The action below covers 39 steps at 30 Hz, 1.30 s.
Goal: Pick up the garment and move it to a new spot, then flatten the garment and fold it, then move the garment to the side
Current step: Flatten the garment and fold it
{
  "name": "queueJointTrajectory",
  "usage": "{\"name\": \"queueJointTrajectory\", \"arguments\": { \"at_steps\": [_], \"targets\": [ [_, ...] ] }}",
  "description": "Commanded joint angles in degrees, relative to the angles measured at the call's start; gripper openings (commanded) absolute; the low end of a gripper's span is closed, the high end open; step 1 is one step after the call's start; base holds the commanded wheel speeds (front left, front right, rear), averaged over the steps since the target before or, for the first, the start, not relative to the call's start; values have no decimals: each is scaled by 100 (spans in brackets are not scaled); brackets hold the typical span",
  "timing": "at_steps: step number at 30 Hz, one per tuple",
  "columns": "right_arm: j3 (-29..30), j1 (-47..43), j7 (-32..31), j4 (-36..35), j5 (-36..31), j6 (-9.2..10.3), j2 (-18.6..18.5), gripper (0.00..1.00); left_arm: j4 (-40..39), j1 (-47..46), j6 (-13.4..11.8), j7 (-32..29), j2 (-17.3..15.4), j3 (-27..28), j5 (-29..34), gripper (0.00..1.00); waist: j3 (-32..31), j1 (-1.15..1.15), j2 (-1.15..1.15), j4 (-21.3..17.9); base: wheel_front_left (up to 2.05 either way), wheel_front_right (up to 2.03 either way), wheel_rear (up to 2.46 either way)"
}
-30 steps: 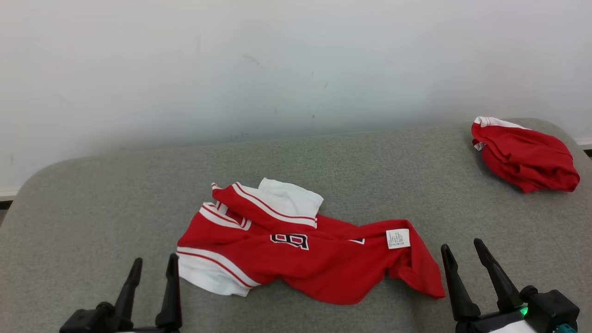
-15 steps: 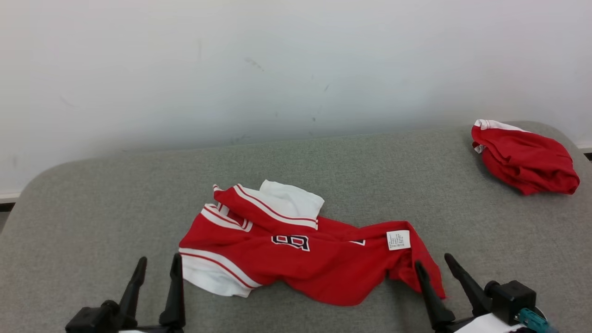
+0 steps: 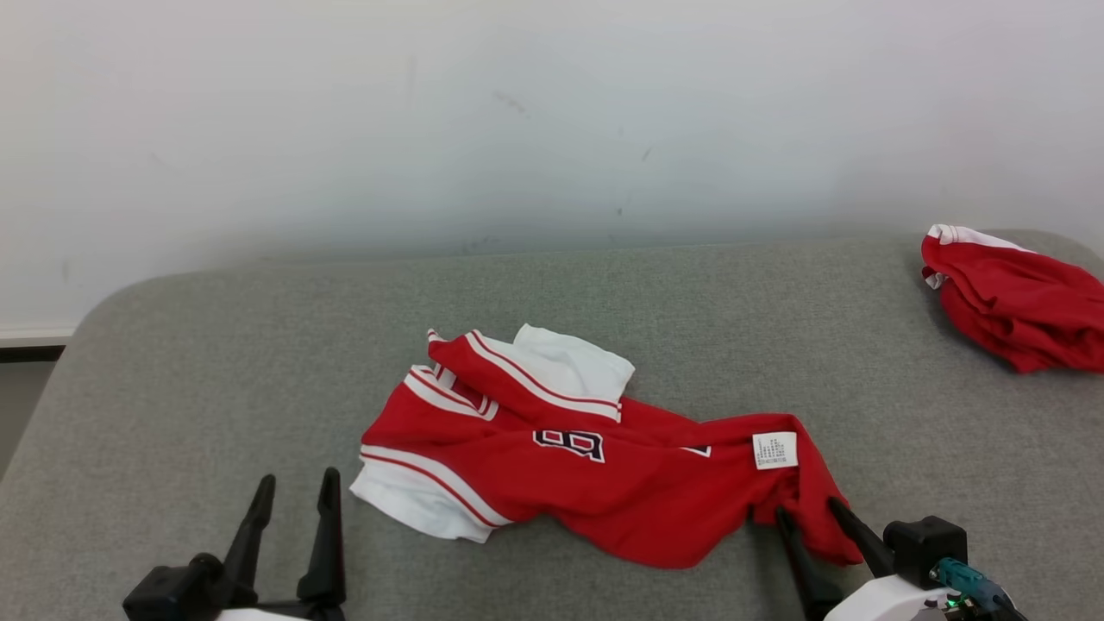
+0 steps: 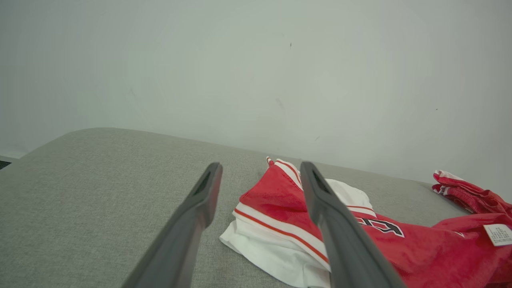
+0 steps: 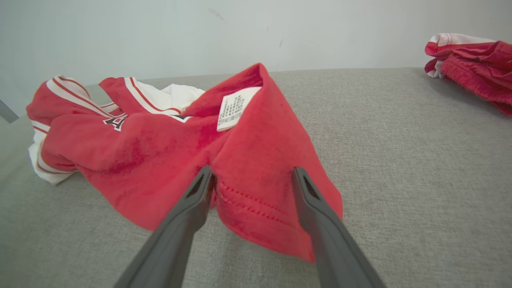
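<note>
Straddling the jersey (image 3: 604, 483) corner, the right gripper (image 3: 808, 507) had fingers apart, cloth between, not clamped. The left gripper (image 3: 298, 475) was spread too, jersey just to its right.

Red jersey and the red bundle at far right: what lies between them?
Nothing: between the red jersey and the red bundle the grey cushion is bare, as the head and right wrist views show.
</note>
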<state>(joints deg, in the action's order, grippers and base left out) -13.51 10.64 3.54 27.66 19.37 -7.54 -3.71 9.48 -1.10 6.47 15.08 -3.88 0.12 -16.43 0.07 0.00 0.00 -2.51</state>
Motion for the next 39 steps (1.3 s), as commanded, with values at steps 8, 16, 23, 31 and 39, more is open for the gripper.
{"name": "queueJointTrajectory", "arguments": {
  "at_steps": [8,16,23,31,39],
  "targets": [
    [198,37,171,-27,-213,11,43,0,66,-54,55,10,44,81,60,100,25,0,0,33,0,0,0],
    [677,-9,-48,-633,-90,11,-125,0,100,-102,91,10,60,78,99,100,105,0,0,67,0,0,0],
    [876,755,-760,-975,102,11,-816,0,114,-324,101,10,25,-15,131,100,588,0,0,264,0,0,0],
    [637,2049,-1292,-306,270,12,-1810,0,112,-738,94,10,-38,-228,32,100,1262,0,0,718,0,0,0],
    [97,3696,-1099,869,-71,12,-2775,0,63,-1178,96,10,-80,-499,-131,100,2069,0,0,1315,0,0,0]
  ]
}}
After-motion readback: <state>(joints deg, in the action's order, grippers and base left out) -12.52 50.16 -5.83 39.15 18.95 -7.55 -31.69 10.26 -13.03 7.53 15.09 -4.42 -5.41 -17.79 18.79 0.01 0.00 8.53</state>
